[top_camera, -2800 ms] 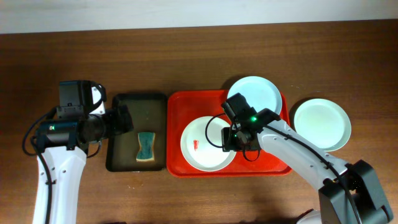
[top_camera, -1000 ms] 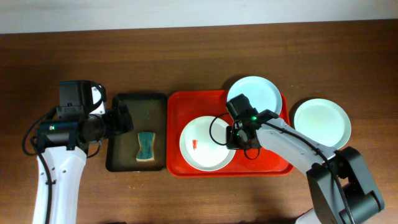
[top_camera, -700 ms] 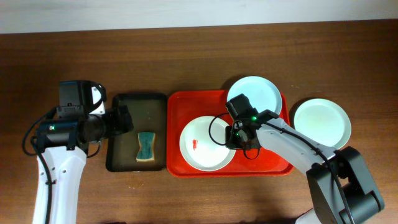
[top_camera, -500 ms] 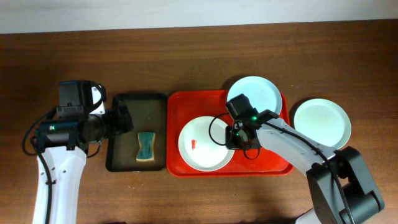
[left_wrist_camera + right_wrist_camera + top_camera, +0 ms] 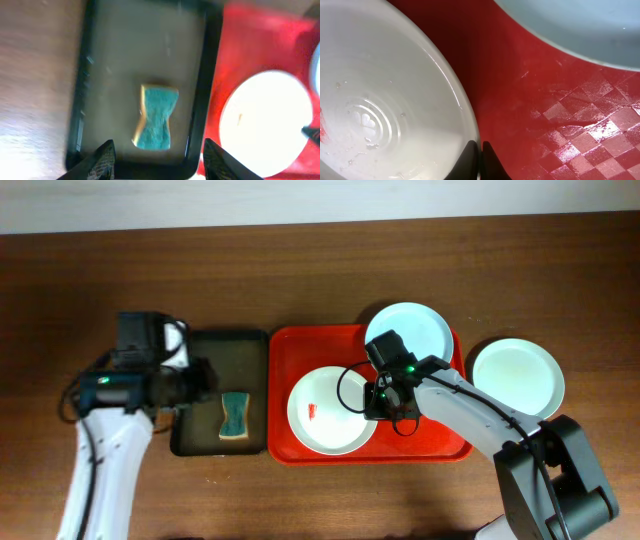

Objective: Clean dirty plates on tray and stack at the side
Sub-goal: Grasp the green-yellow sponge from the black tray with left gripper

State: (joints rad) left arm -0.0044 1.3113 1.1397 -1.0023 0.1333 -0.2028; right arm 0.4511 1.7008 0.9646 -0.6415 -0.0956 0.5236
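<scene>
Fingers astride plate rim, right wrist

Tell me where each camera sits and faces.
Overhead: above the table, facing straight down; sees red tray, dark tray, left gripper, right gripper.
Left wrist: on the left arm, looking down at the sponge in the dark tray; open fingers at bottom.
Right wrist: close over the red tray; fingertips pinch the rim of the smeared plate.
Shared: both wrist views show the smeared plate.
</scene>
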